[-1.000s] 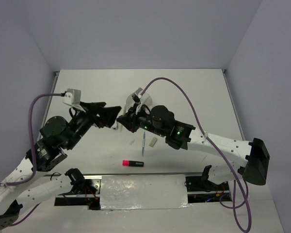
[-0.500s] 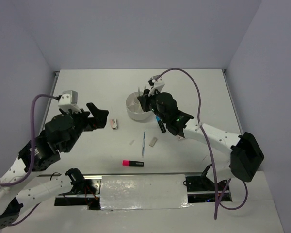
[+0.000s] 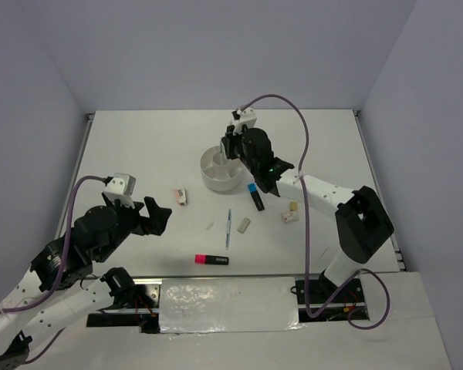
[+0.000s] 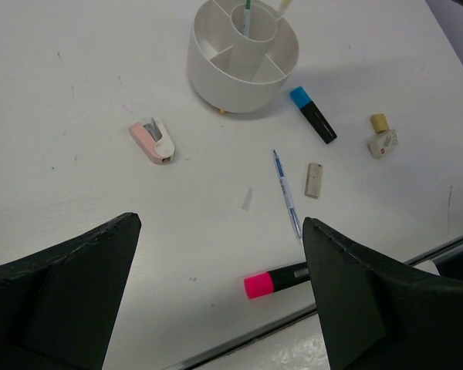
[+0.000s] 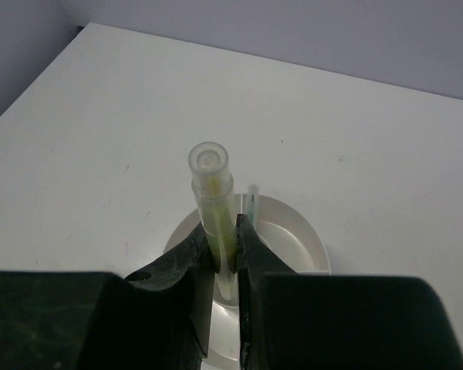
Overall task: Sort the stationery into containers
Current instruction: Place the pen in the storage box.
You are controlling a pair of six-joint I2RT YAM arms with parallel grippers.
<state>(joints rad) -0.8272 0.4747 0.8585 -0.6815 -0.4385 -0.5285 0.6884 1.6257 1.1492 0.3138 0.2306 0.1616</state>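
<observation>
- Near the left side of the table, the left gripper (image 3: 159, 216) hangs above the surface, jaws spread wide, grasping nothing
- Just right of it lies a pink and white mini stapler; it looks like the easiest next pick for this arm
- Nearer the front edge lies a pink-and-black highlighter (image 4: 278, 279), with a thin pen (image 4: 286, 193) and a tan eraser (image 4: 313, 179) just beyond it
- Farther back, at the middle, stands the round white cup (image 4: 243, 58), with a thin green pen (image 5: 252, 202) upright inside
- Directly above the cup, the right gripper (image 5: 224, 247) is clenched on a yellow stick (image 5: 213, 193) held upright; which compartment lies under it cannot be told
- Placing the stick seems to be the step in hand; the next move calls for lowering it, then releasing without knocking the green pen
- Right of the cup lies a blue-and-black highlighter (image 4: 312, 114), then a yellow eraser (image 4: 379, 122) and a white eraser (image 4: 383, 142), all unsorted
</observation>
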